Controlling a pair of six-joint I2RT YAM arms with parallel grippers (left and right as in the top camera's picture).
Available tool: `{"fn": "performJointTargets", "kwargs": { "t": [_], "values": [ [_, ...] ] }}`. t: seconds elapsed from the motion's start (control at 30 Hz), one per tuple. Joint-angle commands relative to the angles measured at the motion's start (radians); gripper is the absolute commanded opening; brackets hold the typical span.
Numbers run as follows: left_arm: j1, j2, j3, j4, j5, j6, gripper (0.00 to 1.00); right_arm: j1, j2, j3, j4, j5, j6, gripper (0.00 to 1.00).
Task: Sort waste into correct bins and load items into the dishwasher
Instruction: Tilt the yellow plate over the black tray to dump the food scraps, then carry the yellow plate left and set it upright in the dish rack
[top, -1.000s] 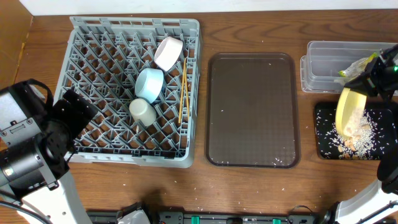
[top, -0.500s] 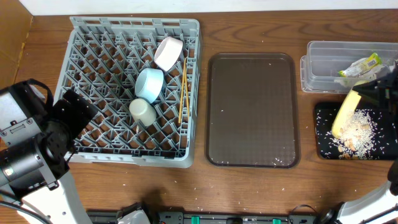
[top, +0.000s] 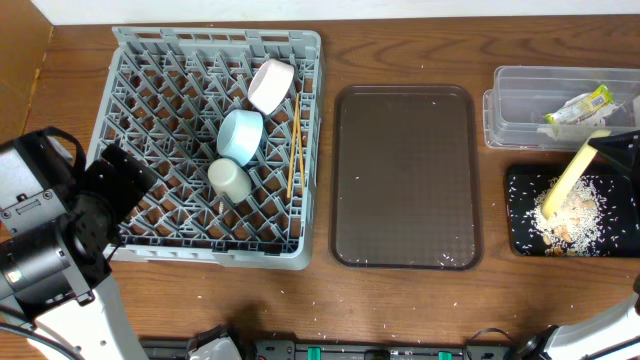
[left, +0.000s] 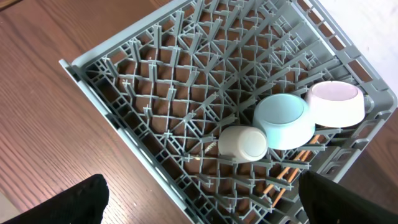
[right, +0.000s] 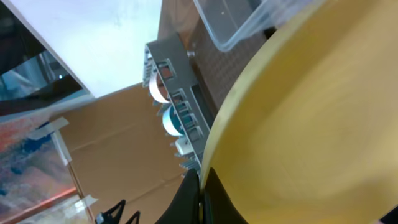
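My right gripper is shut on the rim of the yellow plate. It holds the plate steeply tilted over the black bin, where whitish rice scraps lie. The green-yellow wrapper lies in the clear tub. The grey dish rack holds the pink bowl, the light blue bowl, the pale cup and the chopsticks. My left gripper is open and empty above the rack's near-left corner. The silvery wrapper does not show plainly.
The dark brown serving tray lies between the rack and the bins, with a few rice grains on it. Loose grains dot the wooden table near its front edge. A cardboard box stands at the far left.
The yellow plate has tipped from face-on to nearly edge-on over the black bin. The right gripper has moved right, toward the frame edge. The left arm has not moved.
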Motion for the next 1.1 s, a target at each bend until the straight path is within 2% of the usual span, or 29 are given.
{"fn": "performJointTargets", "kwargs": {
  "t": [0.0,0.07,0.13,0.27,0.37,0.57,0.77,0.93,1.07],
  "values": [
    [0.005,-0.001,0.006,0.000,-0.009,0.005,0.99,-0.010,-0.009,0.000,-0.060,-0.056,-0.076,0.01],
    [0.004,-0.001,0.006,0.000,-0.009,0.005,0.99,-0.012,-0.009,0.000,-0.048,-0.078,-0.100,0.01],
    [0.005,-0.001,0.006,0.000,-0.009,0.005,0.99,-0.012,-0.009,0.000,-0.013,-0.067,-0.060,0.01],
    [0.005,-0.001,0.006,0.000,-0.009,0.005,0.99,-0.015,-0.009,0.000,-0.086,-0.117,-0.131,0.01],
    [0.005,-0.001,0.006,0.000,-0.009,0.005,0.98,-0.016,-0.009,0.000,-0.018,-0.069,-0.042,0.01],
    [0.005,-0.001,0.006,0.000,-0.009,0.005,0.99,-0.006,-0.015,-0.004,-0.168,-0.111,-0.153,0.01],
    [0.005,-0.001,0.006,0.000,-0.009,0.005,0.99,0.009,-0.087,-0.005,-0.165,-0.132,-0.161,0.01],
    [0.005,-0.001,0.006,0.000,-0.009,0.005,0.99,0.060,-0.173,-0.005,-0.148,-0.187,-0.161,0.01],
    [0.005,-0.001,0.006,0.000,-0.009,0.005,0.99,0.155,-0.237,-0.005,-0.112,-0.259,-0.146,0.01]
  ]
}}
